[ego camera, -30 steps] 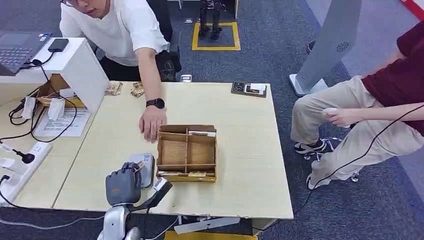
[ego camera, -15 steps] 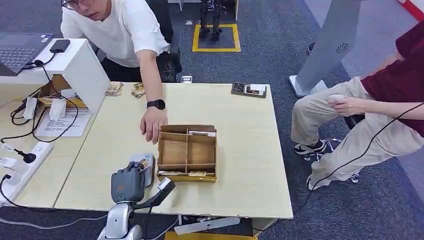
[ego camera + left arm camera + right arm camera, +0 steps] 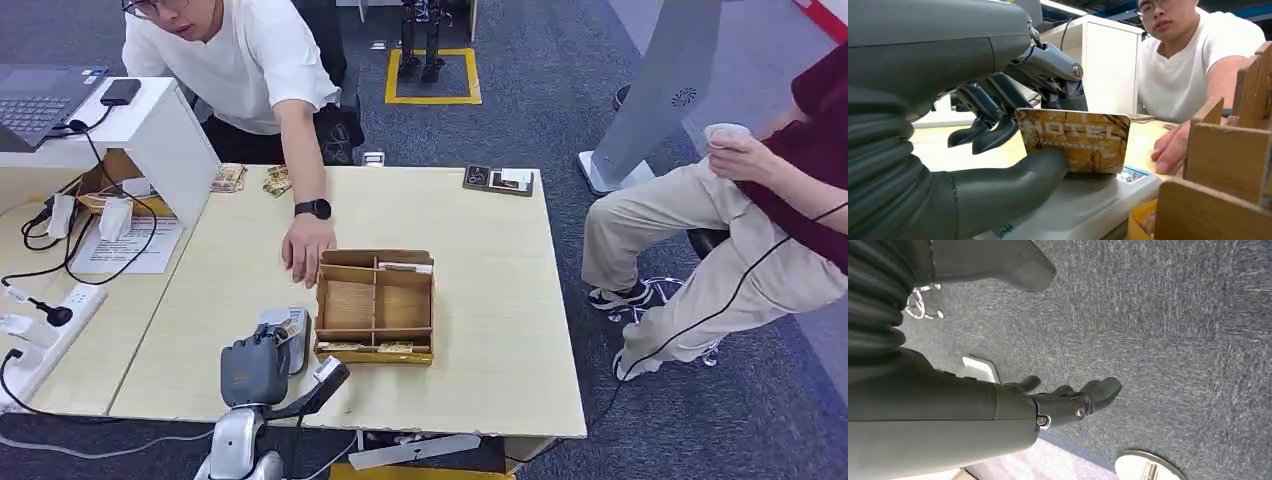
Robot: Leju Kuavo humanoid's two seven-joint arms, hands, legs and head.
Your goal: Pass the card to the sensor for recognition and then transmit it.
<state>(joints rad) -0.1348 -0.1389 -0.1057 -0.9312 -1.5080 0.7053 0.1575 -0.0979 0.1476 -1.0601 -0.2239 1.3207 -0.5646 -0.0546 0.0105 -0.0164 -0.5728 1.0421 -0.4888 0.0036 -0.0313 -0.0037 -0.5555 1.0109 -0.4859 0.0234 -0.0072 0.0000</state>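
Pinching the card between thumb and fingers, the left hand holds it upright just above the sensor. Right hand hangs over carpet, fingers apart, holding nothing.

An office-like robot test room: grey carpet, desks, a laptop and power strips.

Light: bright, even, indoor; ceiling strip lights visible in left wrist view
Shadows: soft, faint under the light wooden table
Glare: none strong; mild sheen on the grey ribbed left hand
Focus: head view sharp; brown wooden divided box blurred up close
Right wrist view: dim, hand dark against grey carpet
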